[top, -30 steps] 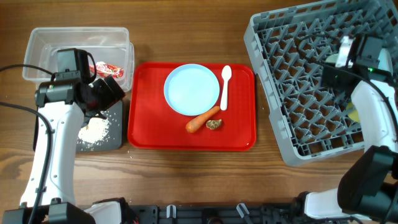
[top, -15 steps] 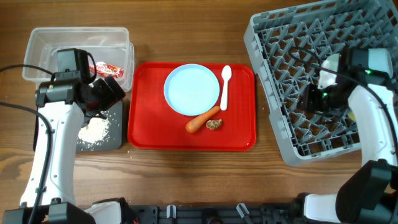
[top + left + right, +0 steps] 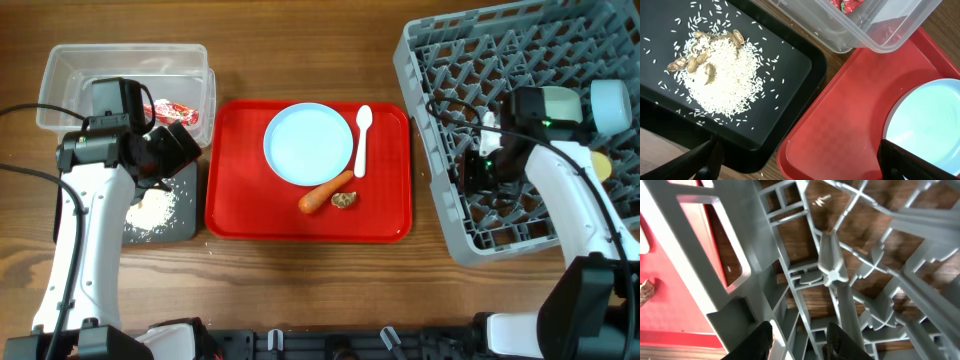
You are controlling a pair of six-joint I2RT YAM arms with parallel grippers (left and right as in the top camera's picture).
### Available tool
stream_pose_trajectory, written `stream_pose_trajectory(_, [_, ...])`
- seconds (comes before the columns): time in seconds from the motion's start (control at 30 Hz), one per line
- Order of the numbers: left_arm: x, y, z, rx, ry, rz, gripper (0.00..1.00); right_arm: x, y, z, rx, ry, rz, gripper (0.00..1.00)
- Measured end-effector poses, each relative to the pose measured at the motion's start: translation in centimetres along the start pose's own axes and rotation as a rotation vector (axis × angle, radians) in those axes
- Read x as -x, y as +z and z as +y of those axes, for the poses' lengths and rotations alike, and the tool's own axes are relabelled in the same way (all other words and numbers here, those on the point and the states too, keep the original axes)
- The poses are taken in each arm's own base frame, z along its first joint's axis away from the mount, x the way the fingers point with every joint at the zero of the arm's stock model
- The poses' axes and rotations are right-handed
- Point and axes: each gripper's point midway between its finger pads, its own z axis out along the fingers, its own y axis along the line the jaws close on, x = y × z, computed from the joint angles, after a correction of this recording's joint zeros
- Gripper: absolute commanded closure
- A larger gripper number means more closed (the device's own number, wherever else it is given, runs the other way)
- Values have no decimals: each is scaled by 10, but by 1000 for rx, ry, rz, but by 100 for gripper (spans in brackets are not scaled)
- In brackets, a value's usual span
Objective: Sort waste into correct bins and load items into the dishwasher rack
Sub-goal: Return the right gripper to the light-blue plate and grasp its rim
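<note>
- While my left arm hangs over the table just left of the red tray [image 3: 240, 205], my left gripper [image 3: 800, 155] is spread wide, with nothing between its fingers [image 3: 707, 157].
- Under that hand, just off the red tray's left edge, lies the black tray [image 3: 790, 65]. It holds a heap of whitish rice-like scraps [image 3: 725, 75] with a few brown husky bits [image 3: 700, 55] at the heap's left side.
- The clear tub [image 3: 60, 90] stands left of the red tray and beyond the black tray. The red snack wrapper [image 3: 170, 110] lies in its corner nearest the red tray.
- On the red tray, the pale blue plate [image 3: 309, 144] sits toward the far edge, around the middle.
- The white spoon [image 3: 362, 140] lies just right of the plate, bowl end pointing away from me.
- The carrot [image 3: 325, 193] lies slantwise near the tray's middle, its thin end touching the plate's near rim. The small brownish lump [image 3: 344, 200] sits right beside it.
- Right of the red tray stands the grey dishwasher rack [image 3: 440, 80], turned at a slight angle.
- My right gripper [image 3: 800, 337] is down among the pegs on the rack's side nearest the red tray. Its fingers [image 3: 762, 337] are parted and grip nothing, with the grid below them.
- Something pale yellow [image 3: 600, 163] shows in the rack's side farthest from the red tray, mostly hidden by my right arm; I cannot tell what it is.
</note>
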Motion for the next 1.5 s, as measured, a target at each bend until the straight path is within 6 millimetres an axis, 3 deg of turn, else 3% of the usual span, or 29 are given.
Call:
stream_pose_trajectory(0.23, [0, 0, 0, 1, 0, 0, 0, 0, 2, 10, 10, -30, -3, 57])
stream_pose_trajectory(0.73, [0, 0, 0, 0, 0, 1, 0, 4, 2, 11, 7, -17, -20, 52])
stream_pose_trajectory(0.87, [0, 0, 0, 0, 0, 1, 0, 7, -3, 12, 9, -13, -36, 51])
stream_pose_trajectory(0.93, [0, 0, 0, 1, 0, 1, 0, 17, -16, 15, 12, -7, -81, 50])
stream_pose_trajectory(1.1, [0, 0, 0, 0, 0, 0, 0, 76, -86, 39, 87, -64, -404, 51])
stream_pose_trajectory(1.2, [0, 0, 0, 0, 0, 1, 0, 92, -115, 61, 153, -114, -523, 51])
stream_pose_trajectory(1.37, [0, 0, 0, 0, 0, 1, 0, 91, -111, 103, 224, -212, -522, 51])
stream_pose_trajectory(1.5, [0, 0, 0, 0, 0, 1, 0, 87, -86, 141, 234, -292, -475, 50])
